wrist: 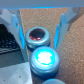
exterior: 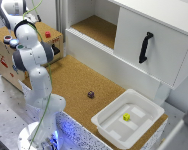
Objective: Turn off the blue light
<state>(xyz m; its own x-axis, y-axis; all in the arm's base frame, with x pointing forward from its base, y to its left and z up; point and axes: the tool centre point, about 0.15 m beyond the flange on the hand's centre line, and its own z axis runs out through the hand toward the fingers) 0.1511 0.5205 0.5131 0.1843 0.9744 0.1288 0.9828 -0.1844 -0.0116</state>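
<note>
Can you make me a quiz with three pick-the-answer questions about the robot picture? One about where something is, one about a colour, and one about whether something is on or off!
1. Where is the small yellow block?
A. Inside the white tray
B. On the wooden box
C. In the cupboard

2. What colour is the cap of the round button beside the blue light?
A. Yellow
B. Red
C. Purple

3. Is the blue light on or off?
A. Off and dark
B. Glowing
C. Covered up

Answers:
1. A, the block lies on the tray's floor.
2. B, the wrist view shows a red cap in a silvery rim.
3. B, its cap shines pale blue in the wrist view.
</note>
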